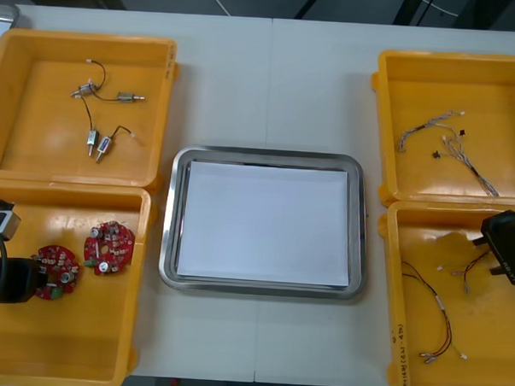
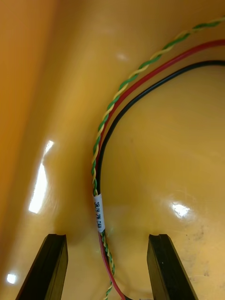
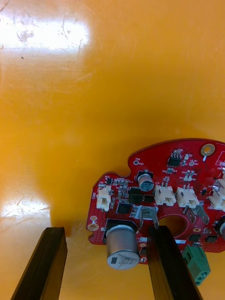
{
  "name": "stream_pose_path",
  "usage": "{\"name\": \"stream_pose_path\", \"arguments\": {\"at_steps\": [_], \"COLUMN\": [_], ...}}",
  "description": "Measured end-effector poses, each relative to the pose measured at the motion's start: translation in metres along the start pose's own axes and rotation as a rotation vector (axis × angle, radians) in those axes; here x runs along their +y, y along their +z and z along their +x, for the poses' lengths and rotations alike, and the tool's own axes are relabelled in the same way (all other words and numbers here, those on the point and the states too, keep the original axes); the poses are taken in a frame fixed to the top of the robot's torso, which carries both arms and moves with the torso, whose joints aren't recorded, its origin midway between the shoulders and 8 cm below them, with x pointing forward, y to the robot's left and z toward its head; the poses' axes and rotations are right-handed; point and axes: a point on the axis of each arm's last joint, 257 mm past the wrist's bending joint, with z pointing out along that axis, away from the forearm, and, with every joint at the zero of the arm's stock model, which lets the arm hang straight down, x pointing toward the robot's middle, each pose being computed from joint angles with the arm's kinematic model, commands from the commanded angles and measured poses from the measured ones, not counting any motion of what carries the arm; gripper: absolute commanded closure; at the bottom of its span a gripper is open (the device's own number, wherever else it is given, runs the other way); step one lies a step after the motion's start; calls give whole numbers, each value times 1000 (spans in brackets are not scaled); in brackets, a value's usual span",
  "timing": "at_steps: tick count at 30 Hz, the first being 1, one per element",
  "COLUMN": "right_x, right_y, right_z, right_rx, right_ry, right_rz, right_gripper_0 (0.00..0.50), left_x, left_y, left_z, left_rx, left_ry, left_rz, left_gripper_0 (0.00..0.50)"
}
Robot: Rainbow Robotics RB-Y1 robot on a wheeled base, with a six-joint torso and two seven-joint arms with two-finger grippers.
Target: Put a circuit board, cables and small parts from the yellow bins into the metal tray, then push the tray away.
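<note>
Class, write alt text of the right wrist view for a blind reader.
The right gripper, fingers open, straddles a bundle of twisted, red and black cables on a yellow bin's floor. A white label wraps the bundle.

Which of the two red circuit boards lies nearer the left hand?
The board farther from the metal tray, at the left hand; the other board lies beyond it.

Shows metal tray (image 1: pixel 265 153), white inside, between four yellow bins (image 1: pixel 37 153) on the worktop (image 1: pixel 271 82). Has left gripper (image 1: pixel 33 279) at one of two circuit boards (image 1: pixel 109 246), right gripper (image 1: pixel 505 251) above near-right cables (image 1: pixel 431 324).
</note>
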Motion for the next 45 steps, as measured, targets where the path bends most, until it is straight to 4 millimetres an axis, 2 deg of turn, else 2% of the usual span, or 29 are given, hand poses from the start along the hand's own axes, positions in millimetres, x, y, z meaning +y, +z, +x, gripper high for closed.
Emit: {"name": "stream_pose_path", "arguments": {"at_steps": [2, 3, 4, 24, 29, 33, 41, 42, 43, 45], "right_x": [0, 0, 1, 6, 7, 8, 8, 8, 8, 9], "right_y": [1, 1, 1, 5, 6, 7, 8, 8, 8, 8], "right_z": [1, 1, 1, 0, -1, -1, 0, 0, 0, 0], "right_rx": [1, 1, 0, -8, -11, -12, -10, -9, -9, -7], "right_ry": [-3, -3, -4, -6, -5, -3, -3, -2, -2, -2], "right_rz": [2, 1, -1, -22, -30, -40, -44, -44, -45, -48], "right_gripper_0": [9, 9, 10, 9, 9, 9, 16, 33, 77, 203], "left_x": [0, 0, 0, 0, -1, -3, -22, -25, -28, -38], "left_y": [0, 0, 0, -4, -21, -43, -71, -74, -76, -82], "left_z": [0, -1, -1, 1, 1, -5, -20, -22, -23, -26], "left_rx": [-2, -2, -2, 14, 44, 68, 95, 96, 99, 102], "left_ry": [0, 1, 1, 3, 13, 33, 97, 106, 117, 136], "left_rz": [-1, -1, -1, -2, -11, -22, -13, -10, -5, 14], "left_gripper_0": [325, 398, 495, 500, 498, 499, 497, 499, 499, 498]}}
